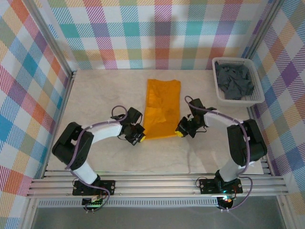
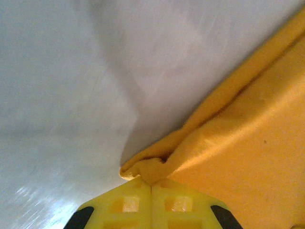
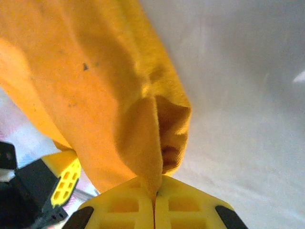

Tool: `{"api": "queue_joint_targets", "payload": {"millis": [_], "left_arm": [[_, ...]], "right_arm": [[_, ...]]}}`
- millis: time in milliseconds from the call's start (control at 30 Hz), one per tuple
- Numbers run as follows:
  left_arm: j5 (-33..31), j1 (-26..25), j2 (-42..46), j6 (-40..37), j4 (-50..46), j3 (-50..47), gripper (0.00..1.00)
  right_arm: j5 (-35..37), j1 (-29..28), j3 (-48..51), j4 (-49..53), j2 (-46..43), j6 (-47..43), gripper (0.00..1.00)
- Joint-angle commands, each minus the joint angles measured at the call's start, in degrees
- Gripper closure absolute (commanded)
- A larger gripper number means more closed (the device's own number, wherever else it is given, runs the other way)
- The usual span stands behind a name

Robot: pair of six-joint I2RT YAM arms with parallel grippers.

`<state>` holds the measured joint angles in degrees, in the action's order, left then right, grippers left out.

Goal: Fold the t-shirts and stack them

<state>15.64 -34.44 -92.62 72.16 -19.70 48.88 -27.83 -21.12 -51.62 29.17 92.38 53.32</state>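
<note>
The top camera hangs above and behind the arms, well back, tilted down over the whole table (image 1: pixel 105 95). The bases (image 1: pixel 93 186) run along the bottom edge, the back wall (image 1: pixel 143 33) across the top, the basket (image 1: pixel 237 101) at upper right.

The left wrist camera rides just behind the left gripper (image 2: pixel 151 183), low over the table, with the tee (image 2: pixel 248 143) at lower right. The right wrist camera sits as near behind the right gripper (image 3: pixel 155 191), with the tee at upper left.

All three share the tee's near corners. The right wrist view also catches one of the left gripper's fingers (image 3: pixel 66 176) at lower left.
</note>
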Motion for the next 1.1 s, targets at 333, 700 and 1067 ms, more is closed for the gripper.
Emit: {"api": "queue_joint_targets", "payload": {"millis": [333, 700, 1067], "left_arm": [[-2.79, -5.43, 30.4, -7.8, -11.15, -1.21, 1.0], [-6.86, 0.73, 16.57, -6.01, -6.68, 14.62, 1.0], [-3.43, 9.45, -24.15, -16.92, -10.63, 51.94, 1.0]], "right_arm": [[-1.12, -1.64, -2.96, 23.5, -22.22, -1.61, 1.0], [0.68, 2.33, -20.47, 25.61, -8.96, 0.12, 1.0], [-0.21, 11.46, -37.56, 12.88, 17.59, 1.44, 0.9]]}}
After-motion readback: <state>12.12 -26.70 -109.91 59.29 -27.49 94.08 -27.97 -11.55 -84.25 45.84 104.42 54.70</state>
